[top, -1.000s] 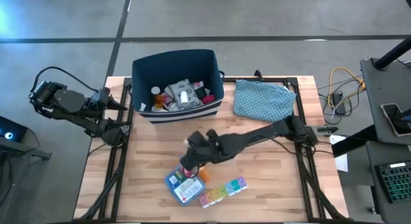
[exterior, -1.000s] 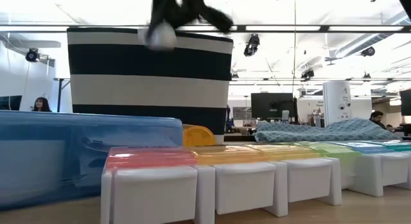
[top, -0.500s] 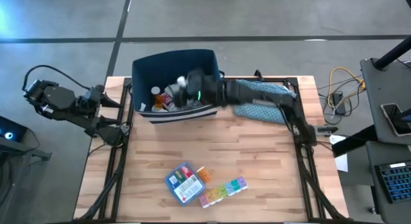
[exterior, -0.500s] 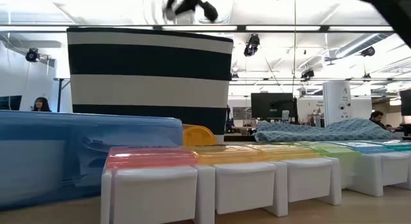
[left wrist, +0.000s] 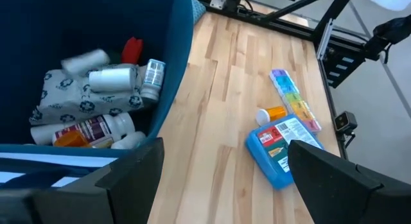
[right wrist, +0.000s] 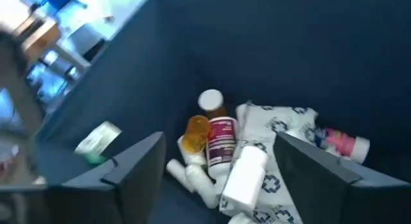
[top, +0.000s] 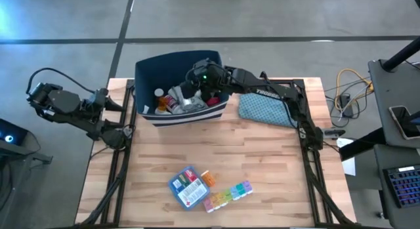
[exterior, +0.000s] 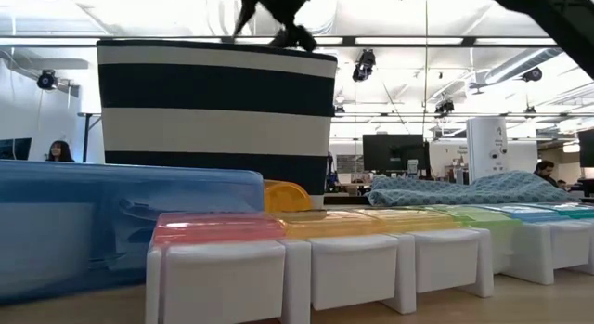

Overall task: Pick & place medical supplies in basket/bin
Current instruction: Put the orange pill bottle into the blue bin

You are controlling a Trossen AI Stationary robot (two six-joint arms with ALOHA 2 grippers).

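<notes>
The right hand (top: 195, 85), a second ago near the blue first-aid pouch (top: 186, 188), now hangs spread-fingered over the navy soft-sided bin (top: 147, 71).

Matt cloth bin (top: 146, 75), smooth wood table (top: 262, 170), glossy plastic pill organizer (top: 228, 195).

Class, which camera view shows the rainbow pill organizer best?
The low view: the pill organizer fills the foreground, compartments clear. The high view and left wrist view show it small on the table; the right wrist view misses it.

Dark tool (exterior: 276, 16) hangs above striped bin (exterior: 215, 115), behind rainbow organizer (exterior: 371, 254).
</notes>
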